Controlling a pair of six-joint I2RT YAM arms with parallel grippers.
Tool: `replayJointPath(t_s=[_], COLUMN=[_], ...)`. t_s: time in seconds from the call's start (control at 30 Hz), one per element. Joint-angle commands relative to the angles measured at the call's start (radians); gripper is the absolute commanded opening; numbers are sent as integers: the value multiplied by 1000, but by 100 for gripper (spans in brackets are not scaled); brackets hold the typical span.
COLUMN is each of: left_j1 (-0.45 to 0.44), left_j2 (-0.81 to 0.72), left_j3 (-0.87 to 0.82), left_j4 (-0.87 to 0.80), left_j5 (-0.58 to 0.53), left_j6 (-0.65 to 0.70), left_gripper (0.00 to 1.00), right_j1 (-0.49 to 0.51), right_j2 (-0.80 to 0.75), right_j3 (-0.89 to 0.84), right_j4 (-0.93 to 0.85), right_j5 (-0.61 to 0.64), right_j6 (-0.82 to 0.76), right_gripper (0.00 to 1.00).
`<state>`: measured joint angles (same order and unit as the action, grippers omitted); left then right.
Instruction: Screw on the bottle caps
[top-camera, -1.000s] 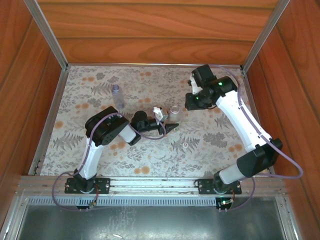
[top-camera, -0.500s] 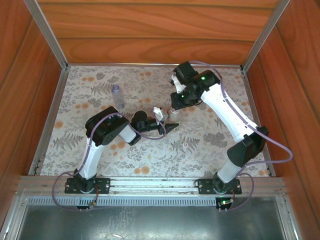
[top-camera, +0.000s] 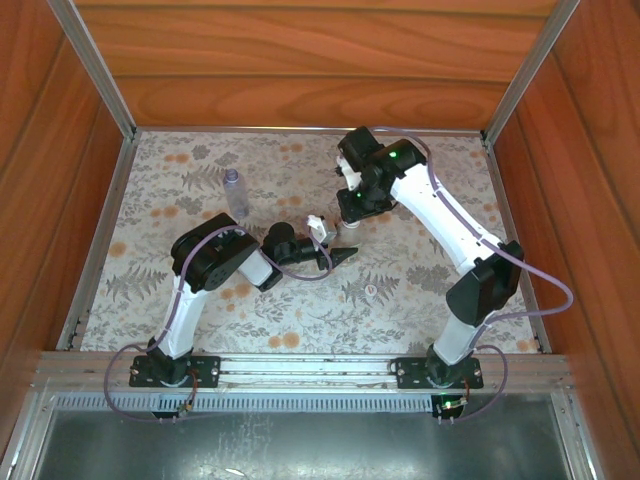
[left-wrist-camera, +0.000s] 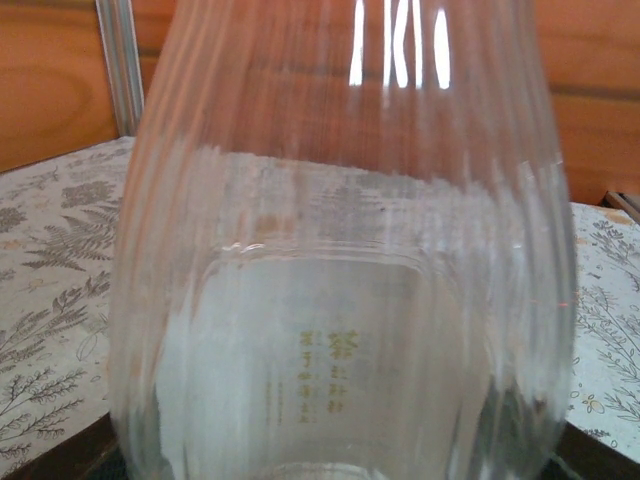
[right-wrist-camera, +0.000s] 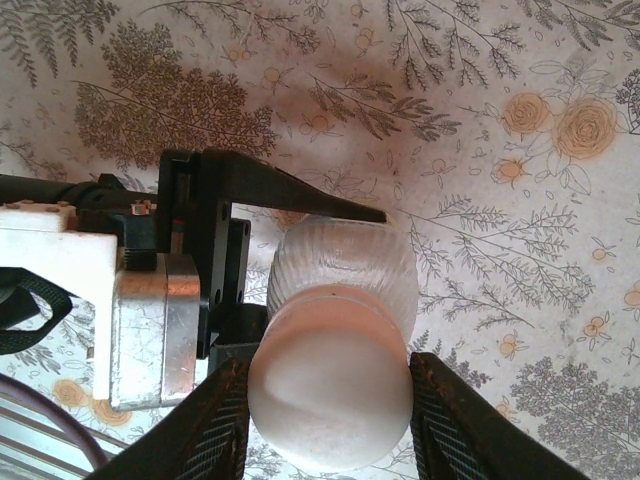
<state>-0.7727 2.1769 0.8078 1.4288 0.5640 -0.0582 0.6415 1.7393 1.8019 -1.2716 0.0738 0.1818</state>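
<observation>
The right gripper (right-wrist-camera: 325, 365) pinches the white cap (right-wrist-camera: 330, 395) atop the clear bottle (left-wrist-camera: 340, 300), which the left gripper (top-camera: 338, 250) clamps on the table (top-camera: 200, 300). It looks like light, slick, thin-walled plastic: hold the cap's rim and squeeze gently.

Two bottles (top-camera: 233, 190) (right-wrist-camera: 345, 262), two caps (top-camera: 371, 290) (right-wrist-camera: 330, 395), two arms (top-camera: 195, 290) (top-camera: 450, 220).

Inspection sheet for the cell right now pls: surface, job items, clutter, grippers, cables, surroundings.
Surface: flowered tabletop, no spills seen.
Job's things: labelled bottle upright, white cap on its neck; lilac bottle standing alone, far left; loose cap lying between the arms.
Clutter: nothing seen.
Grippers: left gripper clamps the labelled bottle; right gripper grips the white cap from above.
Cables: lilac cables loop along both arms.
Surroundings: wooden walls, aluminium frame.
</observation>
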Motion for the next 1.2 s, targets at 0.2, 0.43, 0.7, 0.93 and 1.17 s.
replayJointPath(t_s=[0.2, 0.43, 0.7, 0.93, 1.17], left_j1=[-3, -3, -3, -2, -2], left_j2=[28, 29, 30, 28, 24], left_j3=[2, 3, 4, 2, -2], left_j4=[-13, -13, -13, -13, -13], left_j5=[2, 0, 0, 0, 5], left_j6=[4, 3, 1, 1, -1], left_gripper=[64, 64, 64, 64, 64], right_j1=[6, 6, 7, -4, -100], right_j2=[20, 28, 4, -105, -243], right_j3=[13, 14, 44, -22, -219], right_j4=[-34, -23, -24, 82, 293], right_j5=[15, 22, 18, -23, -227], right_j6=[-7, 7, 1, 1, 2], right_gripper=[43, 43, 60, 63, 53])
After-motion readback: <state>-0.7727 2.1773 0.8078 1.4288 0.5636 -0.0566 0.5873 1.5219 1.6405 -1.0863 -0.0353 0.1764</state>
